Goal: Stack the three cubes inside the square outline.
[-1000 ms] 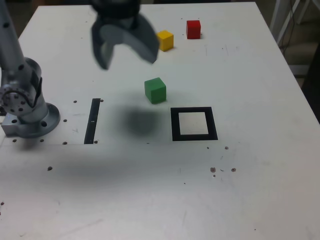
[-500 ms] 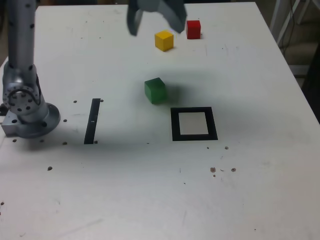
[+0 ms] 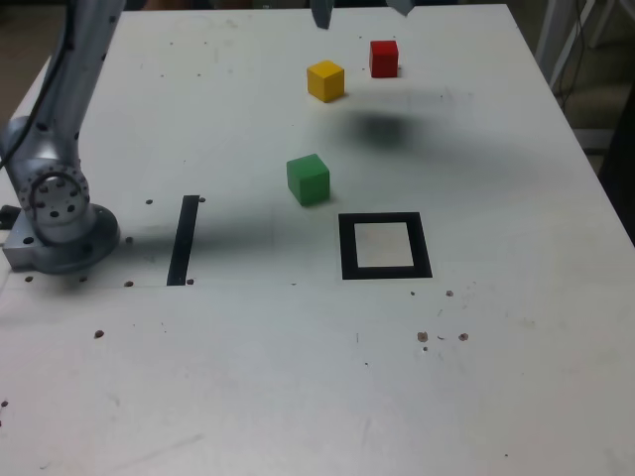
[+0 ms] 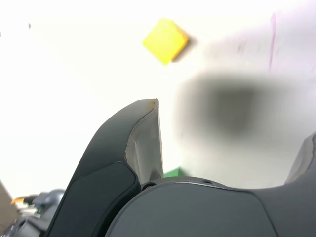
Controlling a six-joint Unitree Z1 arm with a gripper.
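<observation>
1. White tabletop (image 3: 496, 377): flat, matte, with small dark specks and holes scattered over it; it fills nearly all of the exterior view. A soft dark shadow lies on it just below the red cube in that view.
2. Silver-grey robot arm (image 3: 74, 89): round metal base (image 3: 55, 223) bolted at the exterior view's left edge, the limb rising from it up and out at the top of the picture.
3. Dark grey gripper (image 4: 232, 148): in the exterior view only two fingertips (image 3: 319, 12) show at the top edge, above the yellow and red cubes. In the wrist view the jaws stand wide apart with bare table between them and nothing held.
4. Square outline (image 3: 346, 248): thick black border around a pale off-white centre, lying flat near the table's middle; no cube inside it.
5. Narrow black straight strip (image 3: 183, 240): flat on the table, between the arm's base and the square outline.
6. Green matte cube (image 3: 309, 179): on the table just above the outline's upper-left corner in the exterior view, apart from the border. A green sliver (image 4: 173, 172) shows in the wrist view behind the gripper body.
7. Yellow matte cube (image 3: 325, 80): towards the far edge, beyond the green cube; seen corner-on in the wrist view (image 4: 165, 41).
8. Red matte cube (image 3: 384, 58): near the yellow one, on its right in the exterior view, not touching it.
</observation>
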